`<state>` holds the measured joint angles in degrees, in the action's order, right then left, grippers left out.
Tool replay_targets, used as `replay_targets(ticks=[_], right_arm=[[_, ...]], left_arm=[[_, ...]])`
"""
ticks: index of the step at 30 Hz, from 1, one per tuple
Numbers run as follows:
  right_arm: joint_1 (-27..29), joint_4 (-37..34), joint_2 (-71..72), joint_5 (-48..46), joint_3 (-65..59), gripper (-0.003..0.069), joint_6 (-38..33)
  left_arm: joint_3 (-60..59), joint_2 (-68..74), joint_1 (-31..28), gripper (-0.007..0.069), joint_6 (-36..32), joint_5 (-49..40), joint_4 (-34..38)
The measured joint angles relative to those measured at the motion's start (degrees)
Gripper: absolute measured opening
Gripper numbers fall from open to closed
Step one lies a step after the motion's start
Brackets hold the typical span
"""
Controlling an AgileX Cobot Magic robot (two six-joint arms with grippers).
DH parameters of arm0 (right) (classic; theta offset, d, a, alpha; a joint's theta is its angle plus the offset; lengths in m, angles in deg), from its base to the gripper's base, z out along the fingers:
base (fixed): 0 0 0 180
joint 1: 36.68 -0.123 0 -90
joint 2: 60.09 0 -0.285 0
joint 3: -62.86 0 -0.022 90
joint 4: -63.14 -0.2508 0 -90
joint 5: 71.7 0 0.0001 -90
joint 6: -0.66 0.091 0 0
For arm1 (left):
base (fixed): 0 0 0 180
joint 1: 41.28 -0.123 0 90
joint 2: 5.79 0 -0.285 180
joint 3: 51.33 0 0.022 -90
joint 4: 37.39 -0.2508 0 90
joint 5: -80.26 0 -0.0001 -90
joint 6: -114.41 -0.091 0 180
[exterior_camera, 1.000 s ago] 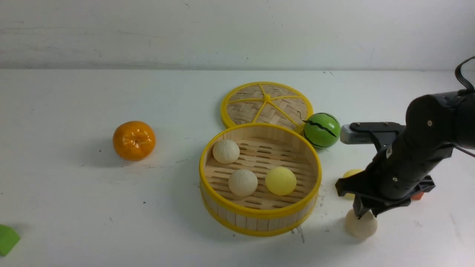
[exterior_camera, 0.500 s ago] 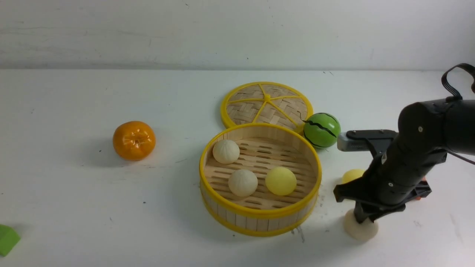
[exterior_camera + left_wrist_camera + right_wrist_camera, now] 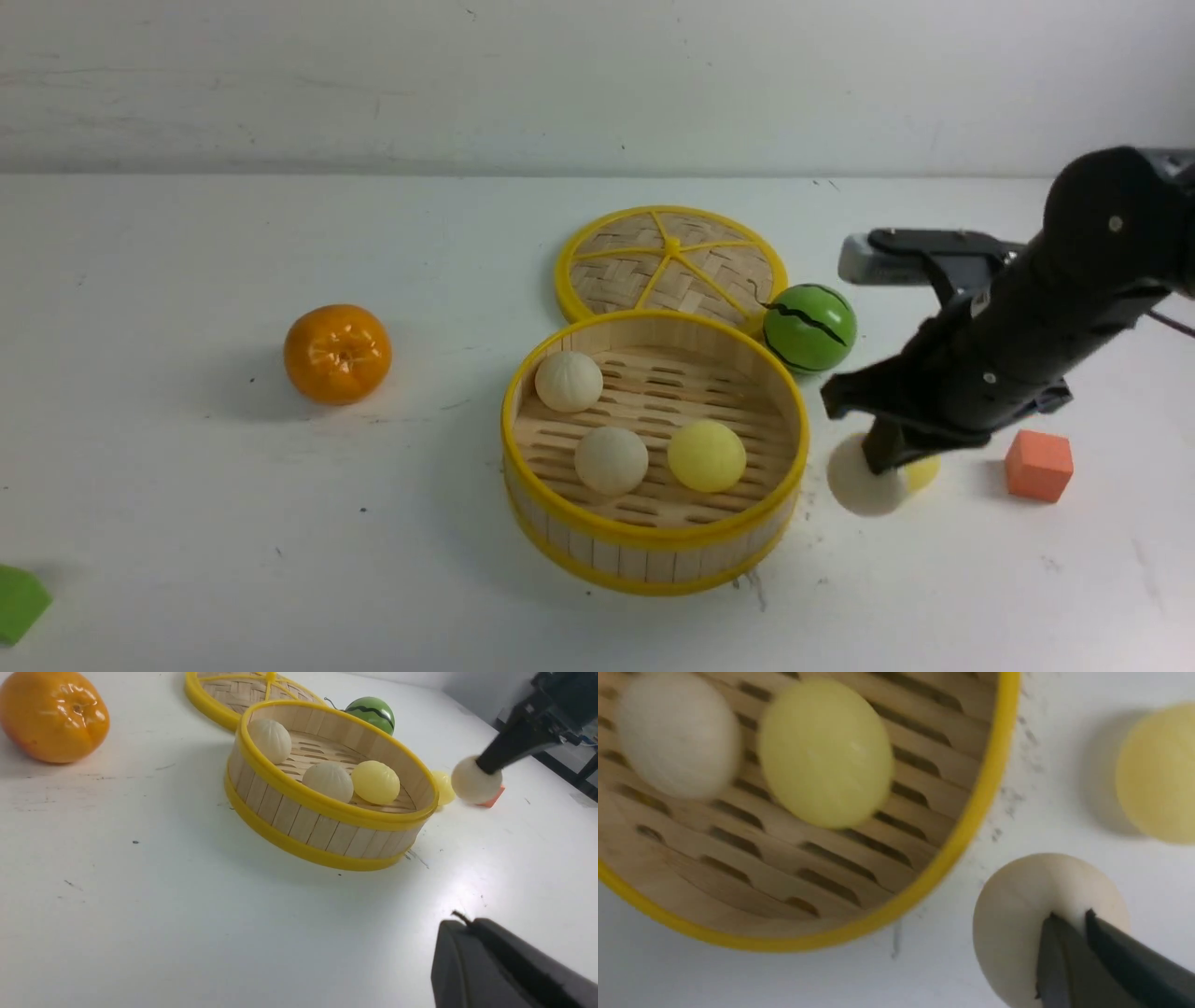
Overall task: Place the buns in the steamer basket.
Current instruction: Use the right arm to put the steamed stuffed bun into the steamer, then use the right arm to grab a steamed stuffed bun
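While right tool (image 3: 881,459) pinches beige bun (image 3: 853,486), steamer basket (image 3: 653,540) holds three.

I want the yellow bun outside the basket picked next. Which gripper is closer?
Right. The right gripper, shut on a white bun, hangs just beside the yellow bun. The left gripper is far off, the basket between them.

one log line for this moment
right gripper: shut on beige bun, above table beside steamer basket | basket holds three buns | yellow bun on table
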<state>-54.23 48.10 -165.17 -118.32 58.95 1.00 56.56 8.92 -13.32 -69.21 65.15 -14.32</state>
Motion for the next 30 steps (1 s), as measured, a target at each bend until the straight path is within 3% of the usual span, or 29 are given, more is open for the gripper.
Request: replay_targets(ticks=[11, 18, 21, 25, 26, 28, 30], right_arm=[[-1.85, -2.66, -15.83, 0.84, 18.82, 0.0002, -1.63], [-1.85, -2.38, -21.95, 1.11, 22.17, 0.0041, -1.63], [-1.85, -2.26, -22.47, 2.15, 22.44, 0.0149, -1.63], [-1.85, -2.33, -22.06, -0.33, 24.13, 0.0363, -1.63], [-1.85, -2.33, -21.99, -0.61, 24.21, 0.0374, -1.63], [-1.85, -1.95, -19.81, -4.47, 24.85, 0.0472, -1.63], [-1.85, -0.23, -16.96, -7.13, 24.9, 0.0503, -1.63]], left_arm=[[0.0, 0.0, 0.0, -0.0013, 0.0, 0.0, 0.0], [0.0, 0.0, 0.0, -0.0013, 0.0, 0.0, 0.0], [0.0, 0.0, 0.0, -0.0013, 0.0, 0.0, 0.0], [0.0, 0.0, 0.0, -0.0013, 0.0, 0.0, 0.0], [0.0, 0.0, 0.0, -0.0013, 0.0, 0.0, 0.0], [0.0, 0.0, 0.0, -0.0013, 0.0, 0.0, 0.0], [0.0, 0.0, 0.0, -0.0013, 0.0, 0.0, 0.0]])
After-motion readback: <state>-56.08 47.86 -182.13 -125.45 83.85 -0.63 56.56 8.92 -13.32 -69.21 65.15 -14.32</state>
